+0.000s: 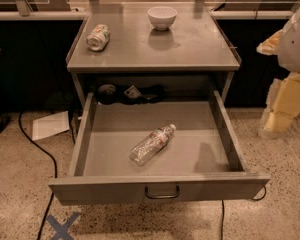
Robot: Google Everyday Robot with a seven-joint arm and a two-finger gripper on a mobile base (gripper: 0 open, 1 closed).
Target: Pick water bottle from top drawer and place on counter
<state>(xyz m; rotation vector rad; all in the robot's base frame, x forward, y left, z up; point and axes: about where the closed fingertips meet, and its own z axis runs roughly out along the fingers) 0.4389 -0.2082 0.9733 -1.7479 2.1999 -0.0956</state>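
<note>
The water bottle (152,144) lies on its side in the middle of the open top drawer (225,134), white cap toward the back right. The drawer is pulled fully out, with its dark wire handle (162,193) at the front. The counter (190,46) is above it. My gripper (277,119) hangs at the right edge of the camera view, beside the drawer's right side and well apart from the bottle. It holds nothing that I can see.
A crushed silver-green can (98,37) lies at the counter's left and a white bowl (162,17) stands at its back. Dark objects (127,93) sit at the drawer's back. Cables (37,149) and a paper sheet (50,125) lie on the floor at the left.
</note>
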